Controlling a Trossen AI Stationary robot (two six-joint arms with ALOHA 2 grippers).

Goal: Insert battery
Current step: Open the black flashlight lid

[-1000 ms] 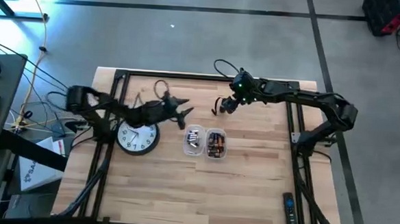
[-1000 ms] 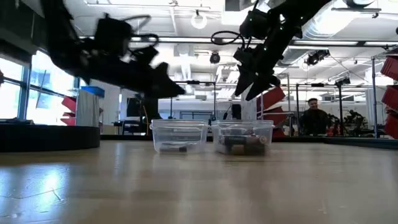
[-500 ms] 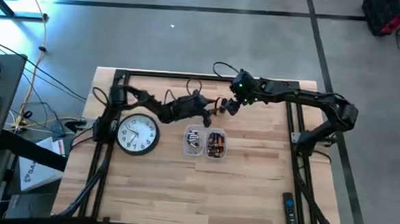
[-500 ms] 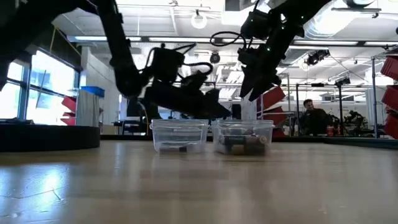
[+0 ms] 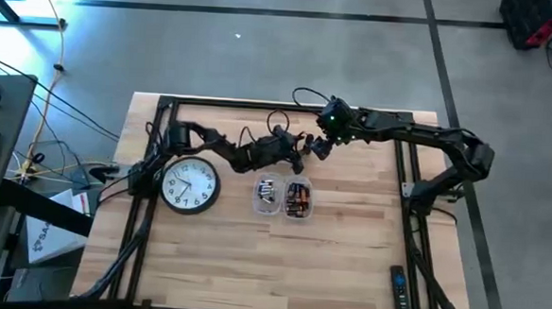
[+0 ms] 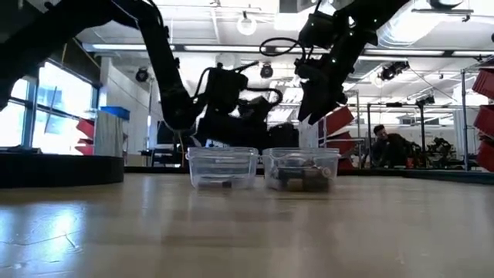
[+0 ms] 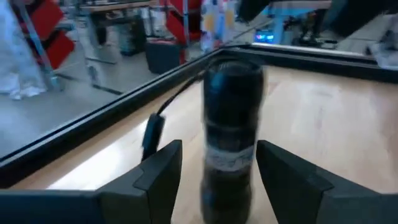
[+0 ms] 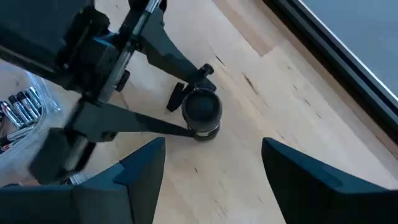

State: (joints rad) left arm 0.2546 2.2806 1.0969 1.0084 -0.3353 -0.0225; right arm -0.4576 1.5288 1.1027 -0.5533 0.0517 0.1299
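Straddling the upright black cylinder (image 8: 201, 111), my left end effector (image 8: 177, 109) stands open, untouching. My right end effector (image 5: 320, 148) hovers open above the cylinder, empty.

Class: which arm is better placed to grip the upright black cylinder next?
Left. The left gripper has its open jaws flanking the black cylinder at table level; the right gripper hovers open above it.
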